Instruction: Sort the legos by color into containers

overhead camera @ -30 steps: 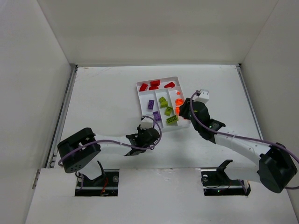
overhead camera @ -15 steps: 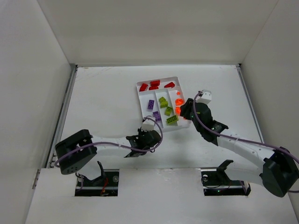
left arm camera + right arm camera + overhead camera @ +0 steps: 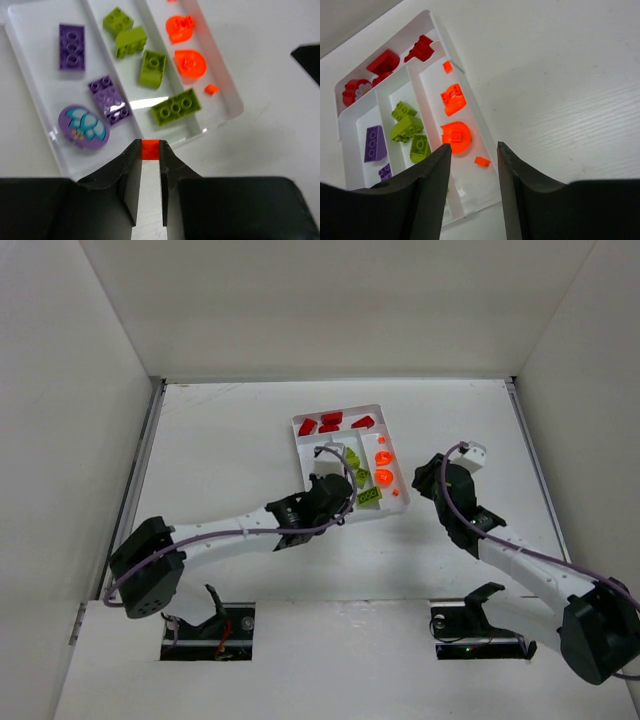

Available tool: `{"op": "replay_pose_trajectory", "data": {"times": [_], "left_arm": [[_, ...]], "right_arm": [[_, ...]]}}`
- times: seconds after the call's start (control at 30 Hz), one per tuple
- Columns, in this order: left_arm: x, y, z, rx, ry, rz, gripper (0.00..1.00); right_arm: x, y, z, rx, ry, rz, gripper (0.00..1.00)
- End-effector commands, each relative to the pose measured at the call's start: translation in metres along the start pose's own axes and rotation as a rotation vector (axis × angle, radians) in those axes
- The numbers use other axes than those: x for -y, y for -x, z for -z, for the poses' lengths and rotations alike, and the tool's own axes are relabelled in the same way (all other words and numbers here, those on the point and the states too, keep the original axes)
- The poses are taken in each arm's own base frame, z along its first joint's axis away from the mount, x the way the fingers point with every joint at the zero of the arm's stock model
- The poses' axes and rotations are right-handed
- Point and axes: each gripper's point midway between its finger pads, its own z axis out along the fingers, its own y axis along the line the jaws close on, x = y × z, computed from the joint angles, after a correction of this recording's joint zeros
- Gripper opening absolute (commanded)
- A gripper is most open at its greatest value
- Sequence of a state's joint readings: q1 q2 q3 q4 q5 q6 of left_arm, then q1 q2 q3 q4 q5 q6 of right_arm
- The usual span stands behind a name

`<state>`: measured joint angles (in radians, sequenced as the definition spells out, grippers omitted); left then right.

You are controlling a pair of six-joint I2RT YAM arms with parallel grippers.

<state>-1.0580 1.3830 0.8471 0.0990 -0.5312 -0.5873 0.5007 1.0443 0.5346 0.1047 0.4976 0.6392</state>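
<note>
Left gripper (image 3: 150,153) is pinching a tiny orange brick (image 3: 150,148); right gripper (image 3: 472,150) is hanging apart, empty. Release over tray's (image 3: 36,87) right-side orange lane.

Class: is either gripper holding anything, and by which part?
The left gripper pinches a tiny orange-red plastic piece by its opposite sides, at its fingertips; the right gripper holds nothing.
</note>
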Motion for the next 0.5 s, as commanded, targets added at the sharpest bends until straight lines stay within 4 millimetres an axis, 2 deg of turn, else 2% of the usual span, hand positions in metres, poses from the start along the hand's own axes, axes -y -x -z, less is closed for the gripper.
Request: {"op": "replay_pose_trajectory", "data": {"times": [0.0, 0.07, 0.23, 0.47], "left_arm": [[0.026, 0.034, -0.028, 0.056, -0.059, 0.009, 0.13], [0.035, 0.045, -0.047, 0.060, -0.068, 0.019, 0.13], [0.056, 0.068, -0.096, 0.094, -0.079, 0.013, 0.13], [0.070, 0.075, -0.165, 0.102, -0.057, -0.029, 0.14]], "right_arm": [[0.003, 0.024, 0.002, 0.086, 0.006, -0.110, 0.45], [0.006, 0.026, 0.004, 0.096, 0.010, -0.138, 0.40], [0.006, 0.026, 0.004, 0.094, 0.025, -0.151, 0.40], [0.001, 0.029, 0.006, 0.101, 0.042, -0.156, 0.41]]}}
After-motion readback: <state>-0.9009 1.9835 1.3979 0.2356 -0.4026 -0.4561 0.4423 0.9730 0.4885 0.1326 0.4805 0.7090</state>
